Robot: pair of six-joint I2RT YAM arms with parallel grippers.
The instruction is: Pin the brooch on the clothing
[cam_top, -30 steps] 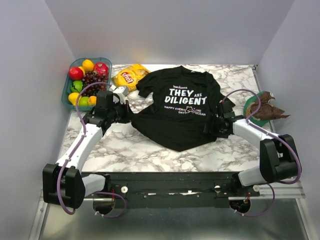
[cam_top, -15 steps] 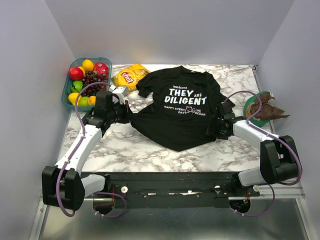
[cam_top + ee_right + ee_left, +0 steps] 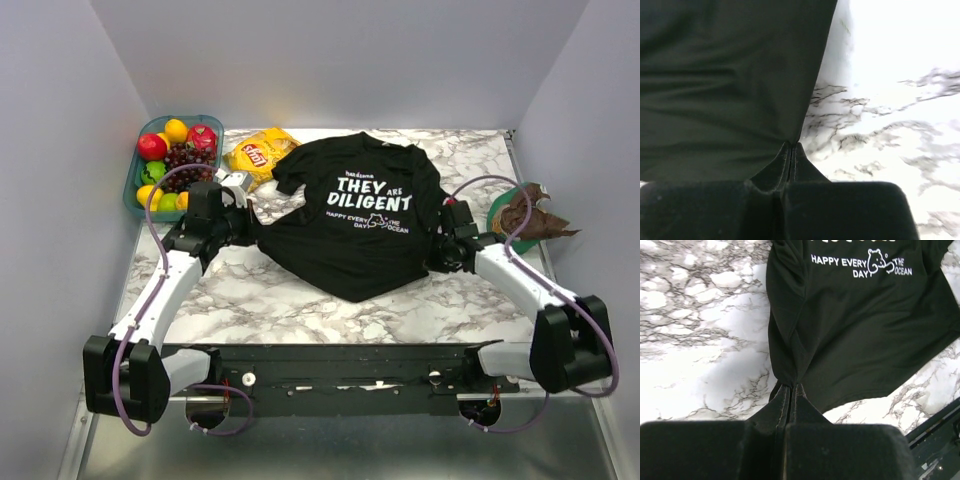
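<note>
The clothing is a black T-shirt with white print, lying spread on the marble table. My left gripper is shut on the shirt's left edge; in the left wrist view the fabric bunches into folds at the closed fingertips. My right gripper is shut on the shirt's right edge; in the right wrist view the cloth meets the closed tips beside bare marble. The brooch is not visible in any view.
A blue bin of fruit stands at the back left, with a yellow chips bag next to it. At the right edge sits a green plate holding brown pieces. The black rail runs along the near edge.
My right gripper has closed on the shirt's right edge, and the right arm's elbow has shifted a little to the right and toward the front. The left arm has barely moved.
</note>
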